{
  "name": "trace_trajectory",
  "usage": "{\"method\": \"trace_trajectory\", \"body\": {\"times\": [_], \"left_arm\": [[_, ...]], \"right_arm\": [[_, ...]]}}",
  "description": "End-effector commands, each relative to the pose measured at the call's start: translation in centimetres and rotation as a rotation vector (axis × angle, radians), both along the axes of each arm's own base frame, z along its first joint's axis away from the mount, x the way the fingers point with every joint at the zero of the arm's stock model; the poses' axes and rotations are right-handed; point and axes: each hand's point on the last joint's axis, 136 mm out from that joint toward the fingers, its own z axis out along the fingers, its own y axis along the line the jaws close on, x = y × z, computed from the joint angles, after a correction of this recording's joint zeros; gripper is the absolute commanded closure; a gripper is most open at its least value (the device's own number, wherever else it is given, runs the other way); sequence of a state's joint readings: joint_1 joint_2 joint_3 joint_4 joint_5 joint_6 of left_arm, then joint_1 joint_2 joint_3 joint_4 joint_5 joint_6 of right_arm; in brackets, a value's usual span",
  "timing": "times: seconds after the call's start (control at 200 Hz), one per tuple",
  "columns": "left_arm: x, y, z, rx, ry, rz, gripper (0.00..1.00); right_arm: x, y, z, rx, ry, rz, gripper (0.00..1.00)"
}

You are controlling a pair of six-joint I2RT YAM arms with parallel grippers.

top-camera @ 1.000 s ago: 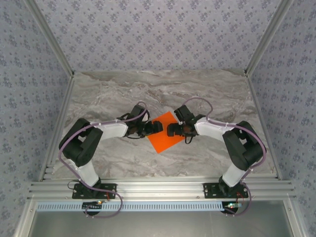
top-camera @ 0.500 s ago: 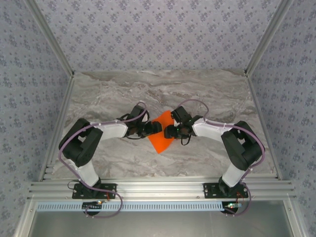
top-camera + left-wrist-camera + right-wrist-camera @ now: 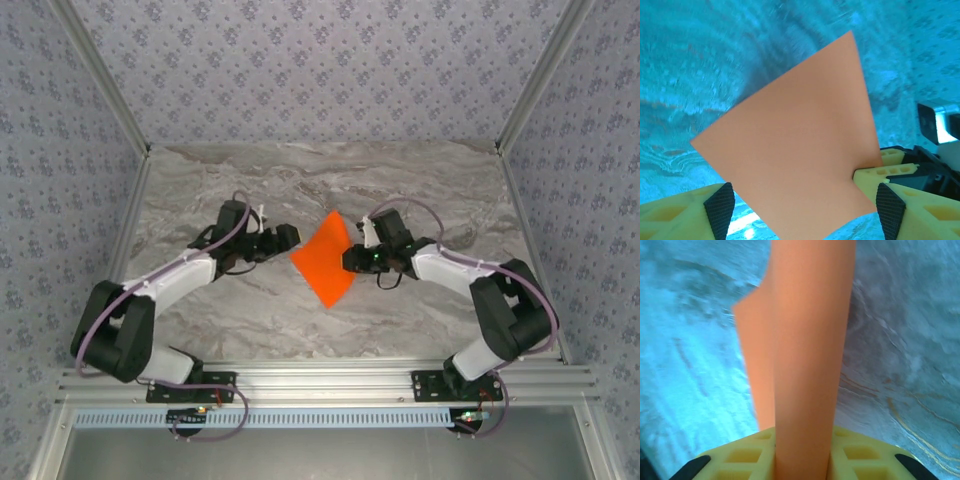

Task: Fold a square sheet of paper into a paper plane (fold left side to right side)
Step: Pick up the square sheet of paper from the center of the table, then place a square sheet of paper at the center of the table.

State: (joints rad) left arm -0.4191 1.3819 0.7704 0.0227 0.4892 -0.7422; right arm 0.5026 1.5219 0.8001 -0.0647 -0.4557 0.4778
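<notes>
The square sheet of paper (image 3: 324,258) is bright orange-red and sits as a diamond at the table's middle, with a square outline and no dart shape. My right gripper (image 3: 351,260) is shut on its right corner. In the right wrist view the sheet (image 3: 807,355) curls upward out of the gripper (image 3: 802,460), pinched between the yellow fingers (image 3: 742,460). My left gripper (image 3: 291,238) stands open just left of the sheet, not touching it. In the left wrist view the sheet (image 3: 790,145) spreads ahead of the open gripper (image 3: 805,212), raised off the table.
The grey marbled tabletop (image 3: 250,310) is fenced by aluminium rails (image 3: 320,378) in front and at both sides. The right gripper's yellow finger (image 3: 885,170) shows at the sheet's far corner in the left wrist view.
The right gripper closed on the sheet's right corner. The left arm swung out to the left, and its gripper backed off the sheet's left corner. The sheet shifted and lifted slightly.
</notes>
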Motion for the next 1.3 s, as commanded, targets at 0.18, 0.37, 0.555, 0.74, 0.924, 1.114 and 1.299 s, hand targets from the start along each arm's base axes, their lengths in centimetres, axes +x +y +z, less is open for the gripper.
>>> {"method": "trace_trajectory", "body": {"times": [0.18,0.37,0.555,0.74,0.924,1.114,1.299], "left_arm": [[-2.7,-1.1,10.0,-0.096,-0.370,-0.268,0.14],[-4.4,-1.8,14.8,-0.147,-0.559,-0.388,0.11],[-5.3,-2.2,16.7,-0.166,-0.620,-0.464,0.11],[-6.6,-2.8,17.5,-0.222,-0.643,-0.538,0.17],[-8.2,-3.6,17.3,-0.259,-0.630,-0.605,0.72],[-9.1,-4.2,16.2,-0.266,-0.578,-0.613,0.98],[-7.3,-3.2,13.8,-0.162,-0.484,-0.472,1.00]], "right_arm": [[-4.3,0.6,10.7,0.273,-0.217,0.345,0.74],[-8.3,0.2,16.3,0.351,-0.289,0.498,0.74],[-11.1,-0.1,20.0,0.416,-0.337,0.598,0.74],[-11.2,-0.1,20.8,0.422,-0.367,0.608,0.74],[-9.2,-0.3,19.7,0.370,-0.371,0.531,0.72],[-8.0,-0.7,19.2,0.353,-0.373,0.486,0.71],[-4.9,-3.4,17.5,0.198,-0.374,0.330,0.48]]}}
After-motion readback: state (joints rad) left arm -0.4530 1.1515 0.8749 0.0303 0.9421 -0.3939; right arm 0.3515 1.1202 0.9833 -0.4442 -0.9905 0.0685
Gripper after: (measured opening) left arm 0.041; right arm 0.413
